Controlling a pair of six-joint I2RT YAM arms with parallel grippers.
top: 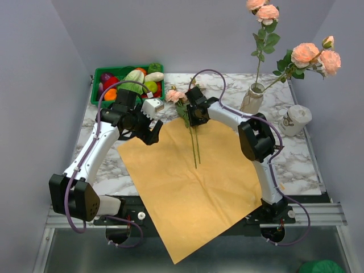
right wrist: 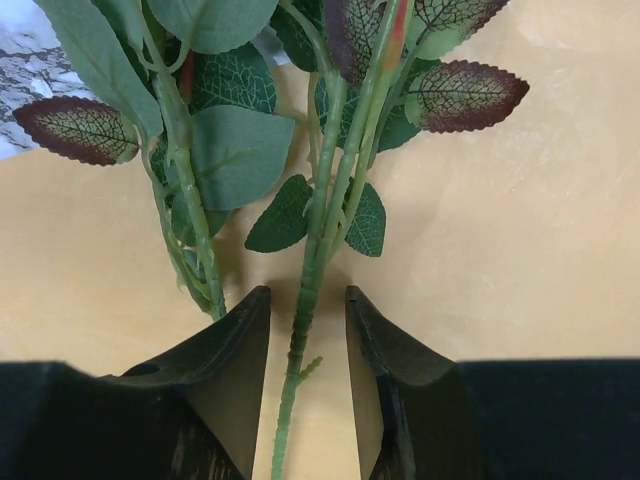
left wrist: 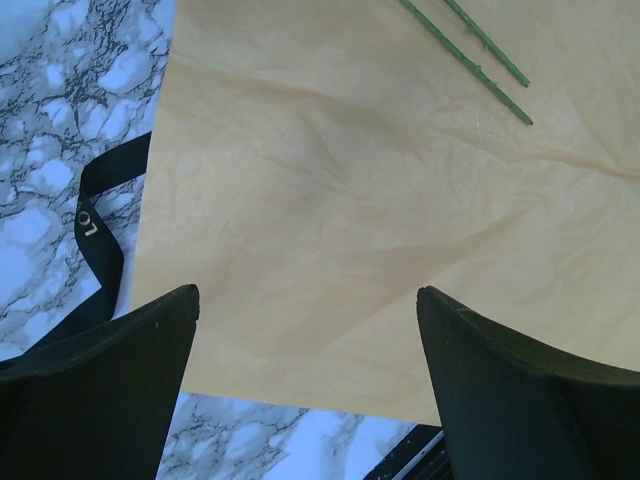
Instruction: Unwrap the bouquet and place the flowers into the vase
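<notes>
The paper sheet lies flat, spilling over the tabletop's near edge, so I'd say unwrapping's done. The left claw hangs wide over the sheet's left side by the black ribbon, holding nothing. The right claw straddles one green stem mid-tabletop, jaws partway apart and not pinching yet, probably lining up a pick. The two roses lying here are pale pink, thin-stemmed and leafy. Others already stand in the vase toward the far right corner.

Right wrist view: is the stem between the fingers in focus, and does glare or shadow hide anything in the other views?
Right wrist view: sharp; the stem between the fingers and the leaf veins read clearly, with a soft shadow on the paper. Left wrist view: paper creases crisp, no glare, the table slightly washed out. Top view: even light, faint shadows.
</notes>
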